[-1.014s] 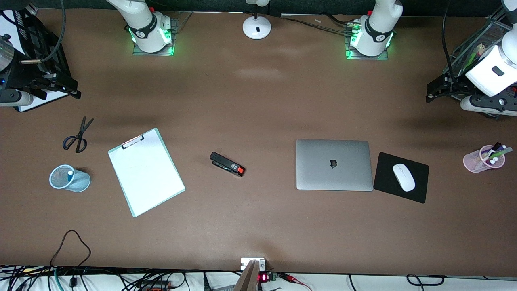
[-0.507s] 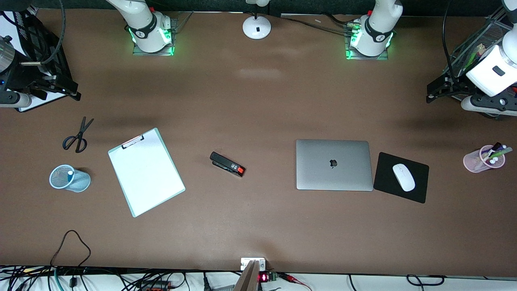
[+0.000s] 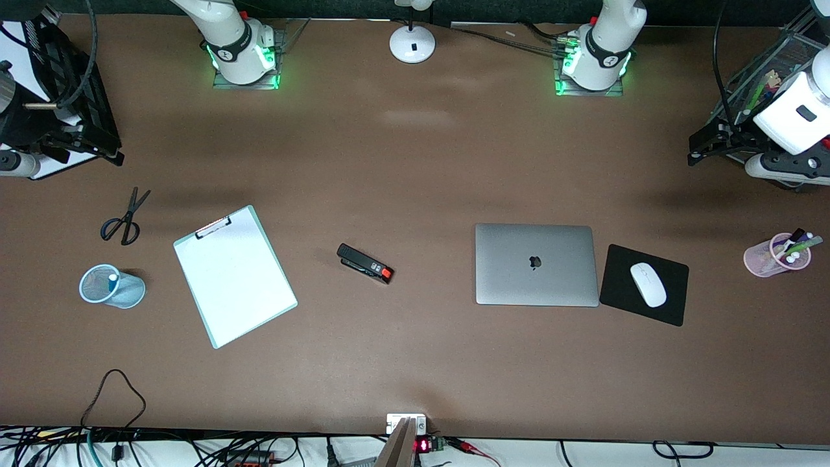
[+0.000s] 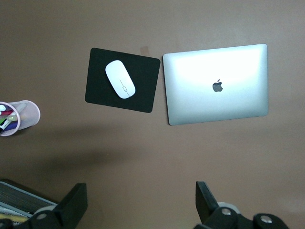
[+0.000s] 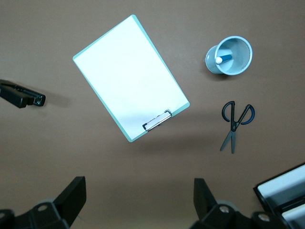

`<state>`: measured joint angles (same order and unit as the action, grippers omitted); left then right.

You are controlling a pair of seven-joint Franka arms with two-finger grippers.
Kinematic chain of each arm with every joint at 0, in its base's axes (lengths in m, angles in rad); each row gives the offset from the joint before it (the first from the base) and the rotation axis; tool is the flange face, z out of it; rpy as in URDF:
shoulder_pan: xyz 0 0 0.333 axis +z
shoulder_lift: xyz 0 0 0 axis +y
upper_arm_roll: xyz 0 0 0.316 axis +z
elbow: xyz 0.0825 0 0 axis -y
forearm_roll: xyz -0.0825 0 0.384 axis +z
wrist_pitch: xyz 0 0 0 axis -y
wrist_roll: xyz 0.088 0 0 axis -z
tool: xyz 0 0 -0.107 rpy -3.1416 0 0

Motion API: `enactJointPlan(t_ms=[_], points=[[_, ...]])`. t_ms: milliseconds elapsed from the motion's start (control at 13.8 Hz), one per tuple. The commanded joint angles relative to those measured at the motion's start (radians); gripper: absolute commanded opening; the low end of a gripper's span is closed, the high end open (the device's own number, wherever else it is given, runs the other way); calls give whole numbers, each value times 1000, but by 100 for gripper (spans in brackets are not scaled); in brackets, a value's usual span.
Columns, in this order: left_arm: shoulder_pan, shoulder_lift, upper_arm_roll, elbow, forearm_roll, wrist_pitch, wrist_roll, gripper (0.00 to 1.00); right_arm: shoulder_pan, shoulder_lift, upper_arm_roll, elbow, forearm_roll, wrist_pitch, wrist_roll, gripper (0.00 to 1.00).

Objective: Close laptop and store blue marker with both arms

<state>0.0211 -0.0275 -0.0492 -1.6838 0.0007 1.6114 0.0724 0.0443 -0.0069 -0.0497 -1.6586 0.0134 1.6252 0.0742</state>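
1. Two task things lie on the tabletop (image 3: 415, 363), with a wide bare strip between them and its edge nearest the front camera.
2. Nearest of the two, the blue marker (image 3: 111, 279) stands inside a pale-blue mesh cup (image 3: 111, 287) at the right arm's end; only its white end and a bit of blue shaft show.
3. Its long axis follows the cup, which stands upright with its mouth facing up.
4. Slightly farther off, toward the left arm's end, the laptop (image 3: 535, 264) lies flat and shut, silver-grey, dark logo up, long edges running along the tabletop.
5. A black mouse pad (image 3: 616, 292) with a white mouse (image 3: 648, 284) lies just beside it, apart from it.
6. Between the laptop and a clipboard (image 3: 234, 275) only a stapler (image 3: 365, 263) lies.
7. The right end effector (image 5: 138, 200) hangs spread wide over the tabletop's end, near scissors (image 3: 125, 217).
8. The left end effector (image 4: 140, 202) hangs spread wide by a wire tray (image 3: 762, 84).
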Motion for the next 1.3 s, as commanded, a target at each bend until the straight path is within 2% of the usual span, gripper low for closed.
enactJointPlan(t_ms=[0, 217, 652, 1231], points=[[-1, 20, 3, 16, 19, 2, 24, 100, -3, 11, 2, 26, -15, -2, 53, 100], [-1, 20, 2, 18, 19, 2, 24, 100, 12, 11, 8, 23, -49, -7, 56, 100], [2, 21, 5, 18, 18, 2, 24, 100, 42, -4, 11, -7, -41, -5, 33, 100], [2, 21, 5, 16, 18, 2, 27, 100, 57, -2, 11, -9, -30, 24, -108, 100]])
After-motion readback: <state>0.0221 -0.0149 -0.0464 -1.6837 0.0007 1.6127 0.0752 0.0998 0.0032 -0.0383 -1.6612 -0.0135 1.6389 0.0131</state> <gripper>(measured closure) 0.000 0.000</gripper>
